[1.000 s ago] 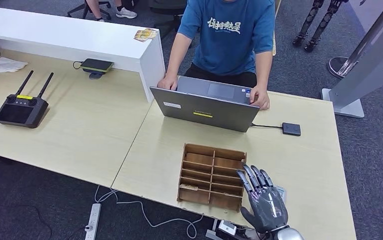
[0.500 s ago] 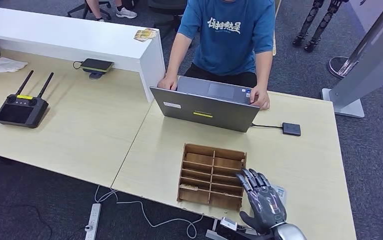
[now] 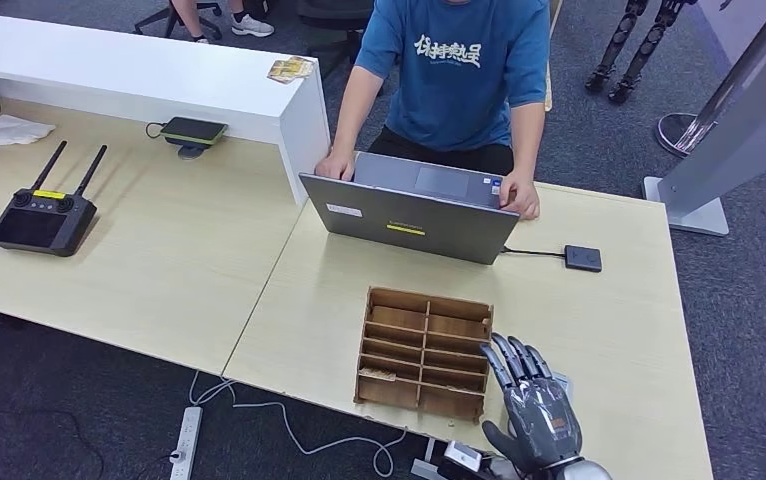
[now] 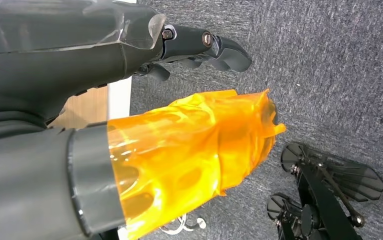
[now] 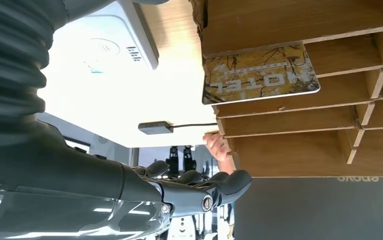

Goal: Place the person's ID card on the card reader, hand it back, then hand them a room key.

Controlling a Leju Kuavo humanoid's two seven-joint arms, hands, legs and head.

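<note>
Desk clutter around the person at the laptop

A person (image 3: 459,70) in a blue shirt sits at the desk's far edge, both hands on an open grey laptop (image 3: 409,215). On the left desk (image 3: 179,260), a black controller (image 3: 41,218) with two antennas lies near the left edge, a white tissue (image 3: 11,130) near the far left corner, and a dark pad (image 3: 193,131) with a cable sits against the white counter (image 3: 139,75). A power strip (image 3: 187,440) lies on the grey carpet below the near edge.

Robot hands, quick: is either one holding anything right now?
Left hand: fingers extended, holding nothing.
Right hand: open, fingers spread, empty, beside the wooden rack.
</note>
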